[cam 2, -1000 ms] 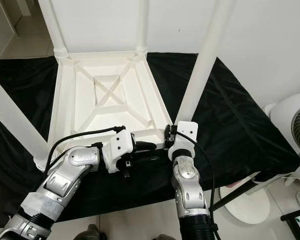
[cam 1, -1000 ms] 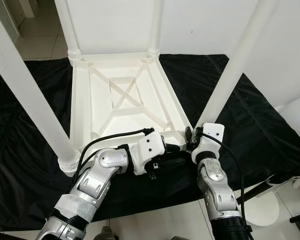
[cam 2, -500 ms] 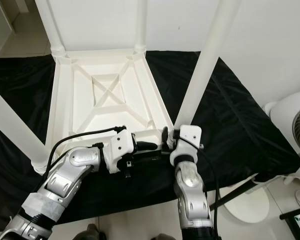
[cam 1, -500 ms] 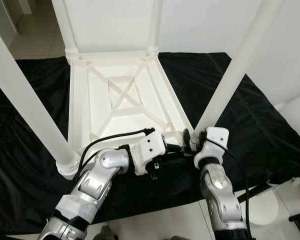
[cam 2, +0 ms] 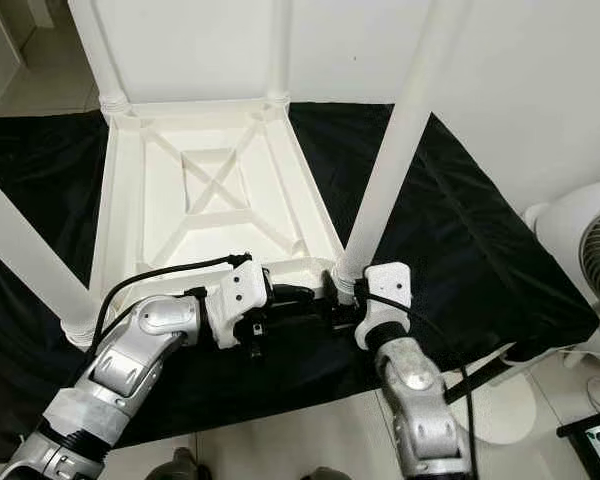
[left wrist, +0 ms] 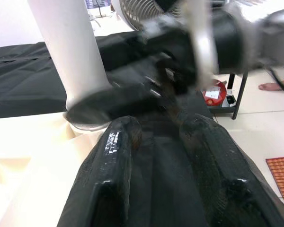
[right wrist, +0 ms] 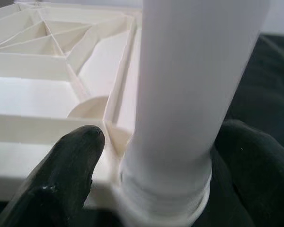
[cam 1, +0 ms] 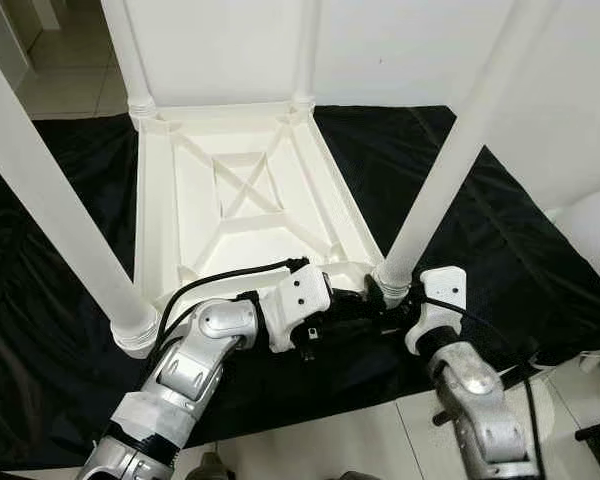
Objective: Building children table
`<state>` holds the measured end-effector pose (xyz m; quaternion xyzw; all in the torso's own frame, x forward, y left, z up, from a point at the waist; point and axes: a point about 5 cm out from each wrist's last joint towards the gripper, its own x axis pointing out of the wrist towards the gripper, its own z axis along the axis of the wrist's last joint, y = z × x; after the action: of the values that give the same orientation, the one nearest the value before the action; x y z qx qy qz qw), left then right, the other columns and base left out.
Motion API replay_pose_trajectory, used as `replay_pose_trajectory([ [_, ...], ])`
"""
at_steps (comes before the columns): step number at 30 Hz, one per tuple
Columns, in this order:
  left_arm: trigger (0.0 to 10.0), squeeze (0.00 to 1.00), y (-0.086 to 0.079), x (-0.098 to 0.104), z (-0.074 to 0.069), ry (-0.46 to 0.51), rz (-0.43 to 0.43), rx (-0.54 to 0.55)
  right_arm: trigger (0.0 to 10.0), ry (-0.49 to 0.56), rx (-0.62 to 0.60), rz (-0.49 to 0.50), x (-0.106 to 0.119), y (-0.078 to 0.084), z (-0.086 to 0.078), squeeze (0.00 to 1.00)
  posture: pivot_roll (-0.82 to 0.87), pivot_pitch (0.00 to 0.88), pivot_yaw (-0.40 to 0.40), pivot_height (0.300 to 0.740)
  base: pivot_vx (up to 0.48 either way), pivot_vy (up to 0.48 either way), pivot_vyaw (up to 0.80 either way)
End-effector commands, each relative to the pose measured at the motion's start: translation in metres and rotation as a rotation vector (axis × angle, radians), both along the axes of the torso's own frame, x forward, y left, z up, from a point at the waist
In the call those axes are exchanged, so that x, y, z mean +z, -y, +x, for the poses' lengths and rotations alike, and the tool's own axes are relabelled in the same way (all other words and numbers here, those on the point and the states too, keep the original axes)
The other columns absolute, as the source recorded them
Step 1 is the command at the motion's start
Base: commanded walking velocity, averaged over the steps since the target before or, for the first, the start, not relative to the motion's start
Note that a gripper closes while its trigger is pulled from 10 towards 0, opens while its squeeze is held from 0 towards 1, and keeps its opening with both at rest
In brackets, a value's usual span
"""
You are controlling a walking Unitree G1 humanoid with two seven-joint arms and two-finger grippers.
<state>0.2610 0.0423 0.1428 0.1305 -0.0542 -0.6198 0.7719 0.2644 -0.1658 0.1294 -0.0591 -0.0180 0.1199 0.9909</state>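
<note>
A white plastic children's table (cam 1: 250,190) lies upside down on a black cloth, its four legs pointing up. My right gripper (cam 1: 390,291) is at the base of the near right leg (cam 1: 450,160). In the right wrist view its fingers (right wrist: 71,165) sit on either side of that leg, just above the ribbed collar (right wrist: 165,198), open around it. My left gripper (cam 1: 354,305) reaches along the table's near rim toward the same corner. In the left wrist view its fingers (left wrist: 116,151) stand a little apart, with only black cloth showing between them.
The black cloth (cam 1: 520,230) covers a raised work table under the children's table, with pale tiles (cam 1: 320,450) in front. A white fan (cam 2: 590,240) on a stand is at the right. The near left leg (cam 1: 50,210) rises close to my left arm. A white wall is behind.
My right forearm has swung out to the right and lower, while its gripper stayed at the base of the near right leg and turned around it. The left arm has held still.
</note>
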Motion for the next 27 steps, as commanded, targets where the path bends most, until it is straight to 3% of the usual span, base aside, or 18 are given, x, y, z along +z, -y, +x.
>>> replay_pose_trajectory([
  [1,10.0,0.0,0.0,0.002,0.003,0.013,-0.011,0.04,10.0,0.0,-0.001,-0.005,-0.001,0.004,0.001,0.0,0.01,0.0,-0.036,0.74,0.0,0.0,0.0],
  [6,10.0,0.0,-0.001,0.005,0.005,0.016,-0.015,0.051,10.0,-0.006,0.081,-0.037,0.003,0.006,0.02,0.0,0.02,0.0,-0.037,0.74,0.0,0.0,0.0],
  [12,10.0,0.0,0.0,0.005,0.005,0.018,-0.016,0.05,10.0,-0.031,0.148,-0.054,0.0,0.004,0.025,0.0,0.03,0.0,-0.035,0.74,0.0,0.0,0.0],
  [13,10.0,0.0,0.001,0.006,0.005,0.019,-0.017,0.049,3.6,-0.045,0.196,-0.063,-0.002,0.002,0.028,0.0,0.03,0.001,-0.033,0.74,0.0,0.0,0.0],
  [14,10.0,0.0,0.001,0.006,0.005,0.02,-0.019,0.048,1.0,-0.053,0.242,-0.085,-0.003,0.001,0.031,0.0,0.03,0.001,-0.031,0.74,0.0,0.0,0.0],
  [15,10.0,0.0,0.001,0.006,0.005,0.02,-0.019,0.048,1.0,-0.053,0.242,-0.085,-0.003,0.001,0.031,0.0,0.03,0.001,-0.031,0.74,0.0,0.0,0.0],
  [16,10.0,0.0,0.001,0.006,0.005,0.021,-0.019,0.047,0.0,-0.065,0.294,-0.083,-0.005,-0.001,0.031,0.0,0.03,0.004,-0.034,0.74,0.0,0.0,0.0],
  [26,10.0,0.0,-0.002,0.006,0.003,0.02,-0.015,0.057,0.0,-0.087,0.338,-0.059,-0.011,0.001,0.026,0.0,0.05,0.011,-0.048,0.74,0.0,0.0,0.0],
  [27,10.0,0.0,-0.001,0.005,0.003,0.019,-0.016,0.057,3.7,-0.088,0.333,-0.056,-0.012,0.001,0.025,0.0,0.05,0.011,-0.048,0.74,0.0,0.0,0.0],
])
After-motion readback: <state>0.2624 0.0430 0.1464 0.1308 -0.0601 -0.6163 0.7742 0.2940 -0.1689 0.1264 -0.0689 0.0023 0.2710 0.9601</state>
